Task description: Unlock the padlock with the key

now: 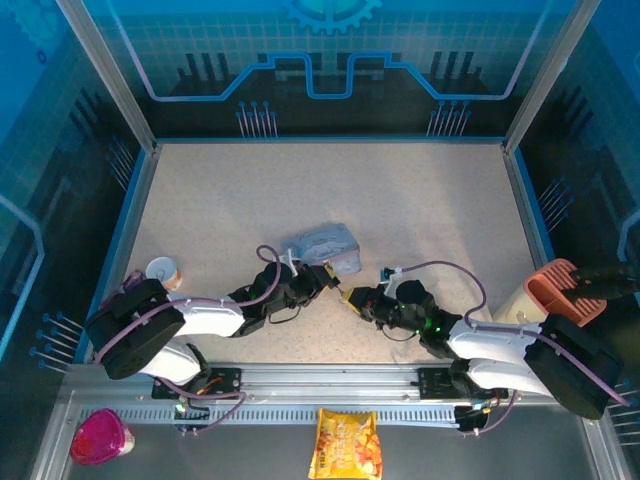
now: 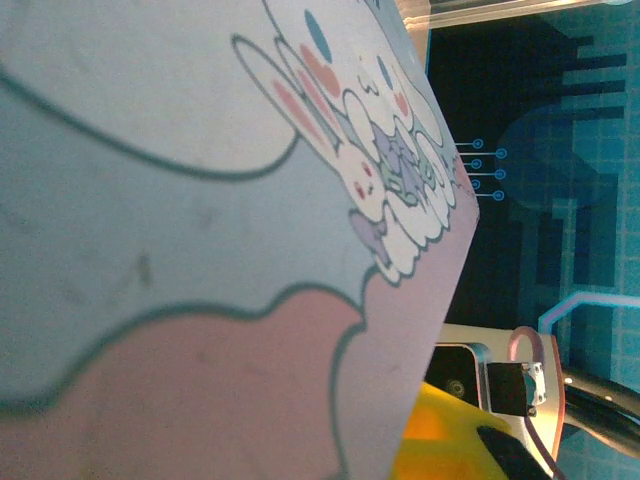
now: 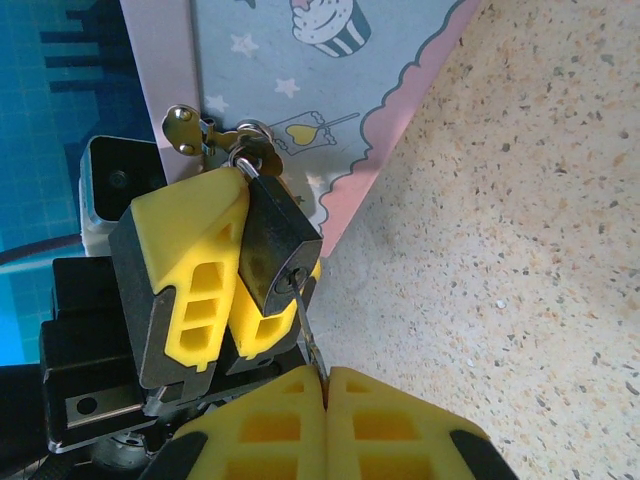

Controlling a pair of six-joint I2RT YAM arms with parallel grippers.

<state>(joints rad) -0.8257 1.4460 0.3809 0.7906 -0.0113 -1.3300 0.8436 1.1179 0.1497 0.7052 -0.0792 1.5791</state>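
Here your right gripper [image 3: 325, 378], clenched on the key [image 3: 309, 332], lies just below the padlock [image 3: 272, 238] clamped by the left gripper [image 3: 236, 292], blade in line with the keyhole [image 3: 288, 279].

Both arms stretch low, forward and inward; left gripper [image 3: 240, 272] and right gripper [image 3: 325, 385] clamped closed, tips nearly meeting

Overhead, plus wrist close-ups at tin [image 1: 322, 243]

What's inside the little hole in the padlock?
A thin silvery key is pushed into the padlock. Its tip is hidden inside the lock, and its head is covered by the right gripper pinching it.
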